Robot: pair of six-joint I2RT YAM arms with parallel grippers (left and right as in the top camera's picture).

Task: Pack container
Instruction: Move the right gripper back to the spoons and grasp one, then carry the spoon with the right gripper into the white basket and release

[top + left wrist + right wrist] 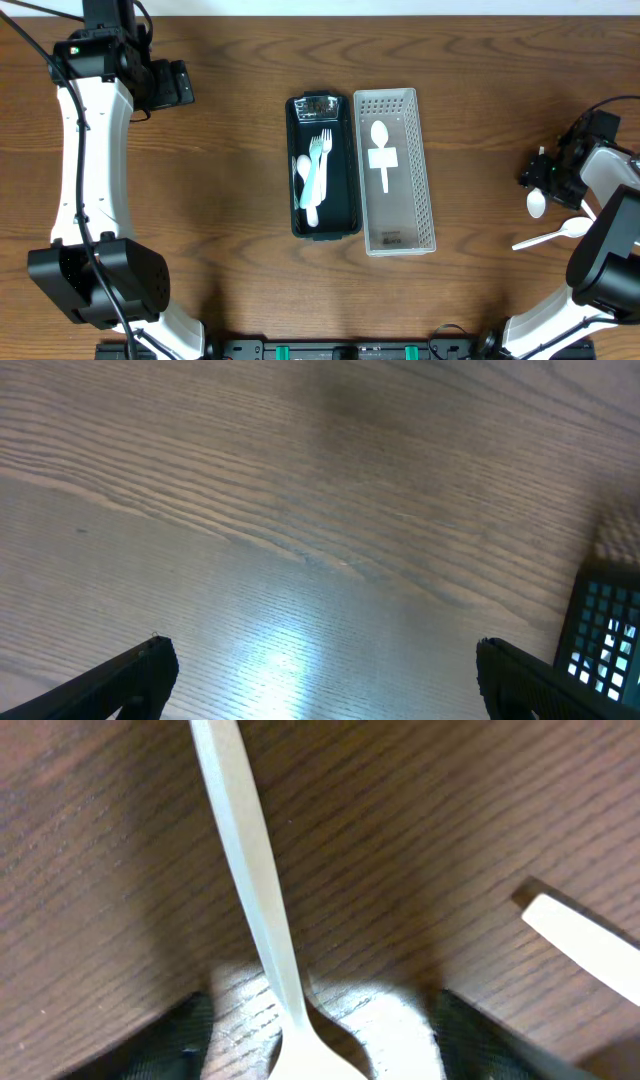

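- Right gripper (320,1045): we log its jaws apart, 1 on each side of the neck of the target spoon (248,870). The spoon lies flat on the table (220,200), right edge of the overhead frame.
- Left gripper (320,680): spread wide over bare wood, upper left of the overhead frame, empty.
- Black container (345,200): centre of the overhead frame, holding a teal fork (318,170) and a packed spoon (310,205). A perforated tray (415,200) sits beside it with 1 tray spoon (380,135).
- Risk 1: the thin neck may slip or pivot when pinched, because it lies flat on the wood.
- Risk 2: a second spoon (553,235) lies near and could be knocked.
- Writing: none legible. The bright patch at the container's top end is possibly a label.
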